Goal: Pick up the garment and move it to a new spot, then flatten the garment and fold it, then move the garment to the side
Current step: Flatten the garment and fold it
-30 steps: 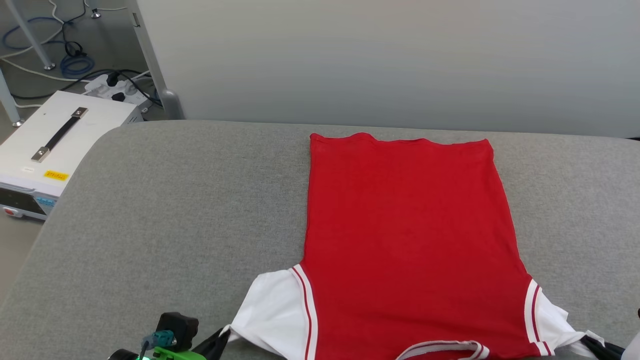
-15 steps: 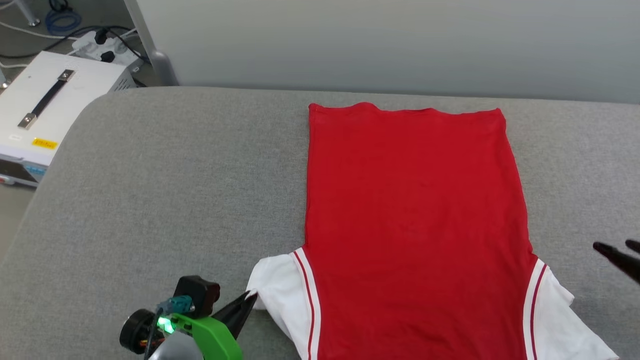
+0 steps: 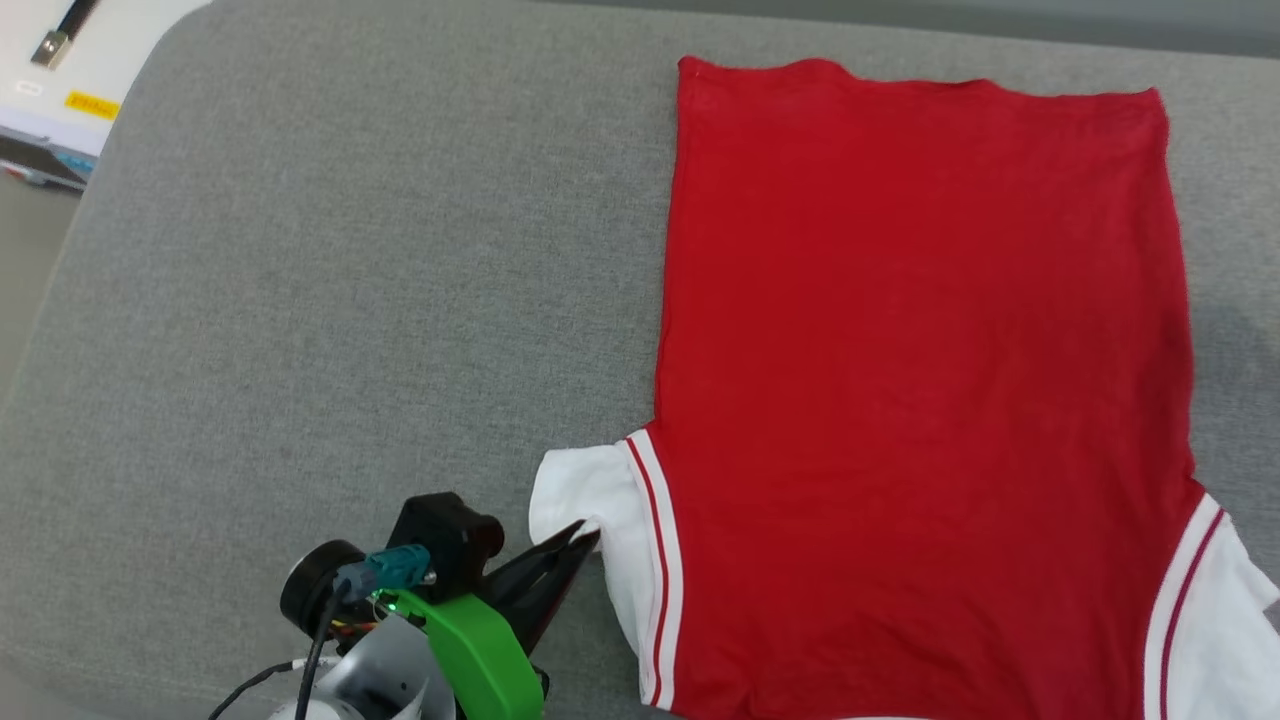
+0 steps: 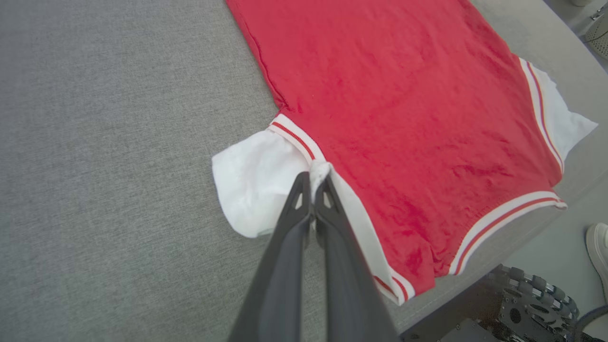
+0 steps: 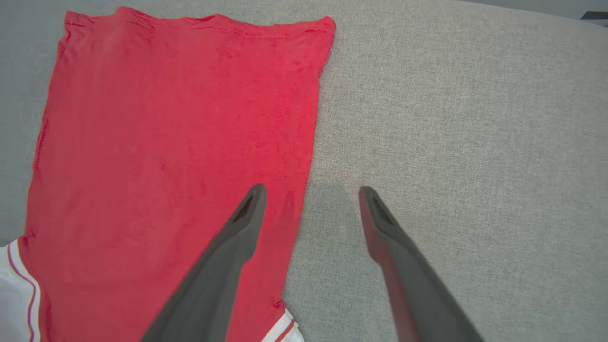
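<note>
A white box (image 3: 60, 90) with a yellow label sits just beyond the far left corner of the grey padded table (image 3: 350, 300). Over the table's near edge, left of its middle, the left gripper (image 3: 588, 535) (image 4: 311, 179) has its two dark fingers pressed together on a pinch of the shirt's white left sleeve (image 3: 580, 490) (image 4: 251, 185), close to the red-and-white striped seam. The shirt (image 3: 920, 350) (image 4: 403, 95) (image 5: 166, 118) lies flat on the right half of the table, plain red side up, hem toward the table's far edge and striped collar at its near edge. Above the table's right part the right gripper (image 5: 308, 190) hovers with fingers spread wide and nothing between them, one finger over the shirt's red side edge, the other over bare grey table.
</note>
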Robot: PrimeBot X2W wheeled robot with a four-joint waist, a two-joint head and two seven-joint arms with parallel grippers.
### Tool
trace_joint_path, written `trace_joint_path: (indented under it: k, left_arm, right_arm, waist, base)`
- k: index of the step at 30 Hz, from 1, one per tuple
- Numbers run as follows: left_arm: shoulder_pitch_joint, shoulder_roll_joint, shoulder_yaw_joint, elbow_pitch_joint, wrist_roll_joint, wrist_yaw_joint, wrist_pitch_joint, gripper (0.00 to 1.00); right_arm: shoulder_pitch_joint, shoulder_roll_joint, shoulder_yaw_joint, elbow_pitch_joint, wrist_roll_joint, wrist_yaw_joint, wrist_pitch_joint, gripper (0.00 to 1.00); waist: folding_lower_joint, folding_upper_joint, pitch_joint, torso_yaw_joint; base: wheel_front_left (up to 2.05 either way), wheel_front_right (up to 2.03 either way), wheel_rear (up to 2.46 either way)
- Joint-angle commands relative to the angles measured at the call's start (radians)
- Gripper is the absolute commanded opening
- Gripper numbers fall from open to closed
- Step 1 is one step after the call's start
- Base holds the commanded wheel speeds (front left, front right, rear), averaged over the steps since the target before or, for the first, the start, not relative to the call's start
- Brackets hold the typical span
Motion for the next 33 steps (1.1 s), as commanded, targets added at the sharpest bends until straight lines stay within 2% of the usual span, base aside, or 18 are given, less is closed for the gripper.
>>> trace_joint_path:
  k: [1,6,15,22,30,31,32,33]
  left_arm:
    - [-0.020,0.005,-0.005,-0.017,0.017,0.003,0.007,0.00]
    - [-0.043,0.000,-0.030,-0.078,0.043,0.004,0.033,0.00]
    - [-0.071,-0.018,-0.054,-0.130,0.062,0.001,0.046,0.00]
    - [-0.085,-0.048,-0.062,-0.127,0.059,-0.003,0.024,0.00]
    - [-0.088,-0.057,-0.061,-0.111,0.056,-0.001,0.008,0.00]
    - [-0.088,-0.057,-0.061,-0.110,0.056,-0.001,0.007,0.00]
    - [-0.088,-0.056,-0.061,-0.108,0.056,-0.001,0.007,0.00]
    - [-0.089,-0.056,-0.061,-0.107,0.055,-0.001,0.006,0.00]
  right_arm:
    - [-0.042,0.010,-0.007,0.016,-0.029,-0.001,0.021,1.00]
    - [-0.193,0.031,-0.034,0.089,-0.128,-0.001,0.083,1.00]
    - [-0.357,0.022,-0.050,0.208,-0.246,-0.001,0.103,1.00]
    - [-0.375,-0.008,-0.070,0.314,-0.294,-0.001,0.063,1.00]
    - [-0.329,-0.025,0.003,0.359,-0.275,-0.001,0.042,1.00]
    - [-0.322,-0.027,0.013,0.364,-0.270,-0.001,0.048,0.52]
    - [-0.318,-0.029,0.020,0.365,-0.266,-0.001,0.052,0.22]
    - [-0.312,-0.031,0.028,0.365,-0.260,-0.001,0.054,0.00]
  waist:
    - [0.0000,0.0000,0.133,0.094]
    - [0.0000,0.0000,0.204,0.141]
    - [0.0000,0.0000,0.272,0.200]
    - [0.0000,0.0000,0.288,0.232]
    - [0.0000,0.0000,0.287,0.245]
    - [0.0000,0.0000,0.286,0.245]
    - [0.0000,0.0000,0.286,0.246]
    - [0.0000,0.0000,0.286,0.247]
  base:
    - [0.00,0.00,0.00]
    - [0.00,0.00,0.00]
    - [0.00,0.00,0.00]
    - [0.00,0.00,0.00]
    - [0.00,0.00,0.00]
    - [0.00,0.00,0.00]
    - [0.00,0.00,0.00]
    - [0.00,0.00,0.00]
